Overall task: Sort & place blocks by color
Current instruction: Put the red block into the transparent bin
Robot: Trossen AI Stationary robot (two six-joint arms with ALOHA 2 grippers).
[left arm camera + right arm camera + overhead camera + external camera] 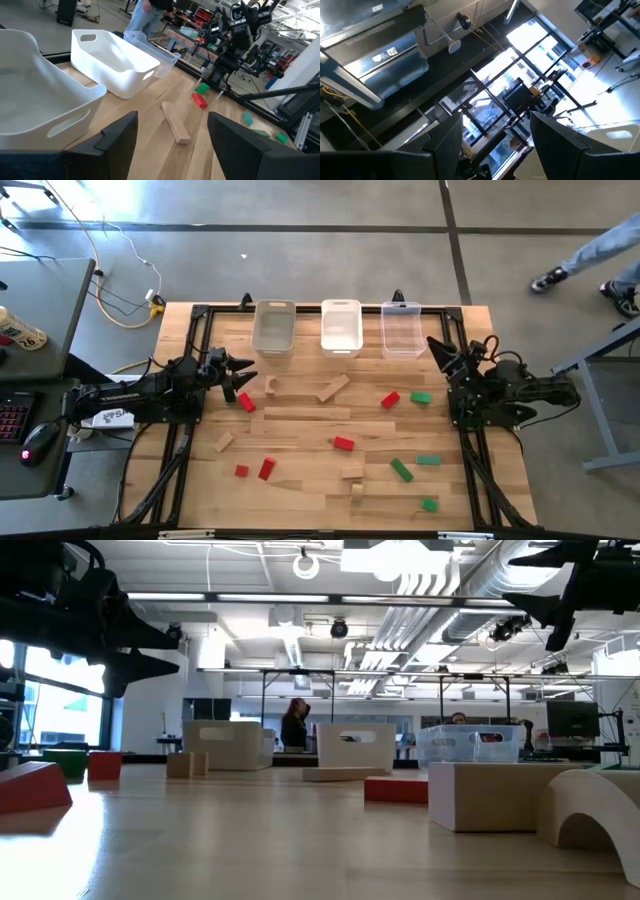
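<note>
High view: overhead, angled down on the whole table (300, 480). Low view: at tabletop level, facing the bins (356, 746) and room at 12 o'clock. Left wrist view: close, across the bins (115, 60) toward the right arm. Right wrist view: tilted upward at windows.

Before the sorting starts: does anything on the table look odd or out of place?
Nothing looks damaged or spilled. The blocks lie scattered on the table, none in the three bins at the far edge. Both grippers are open, holding nothing.
</note>
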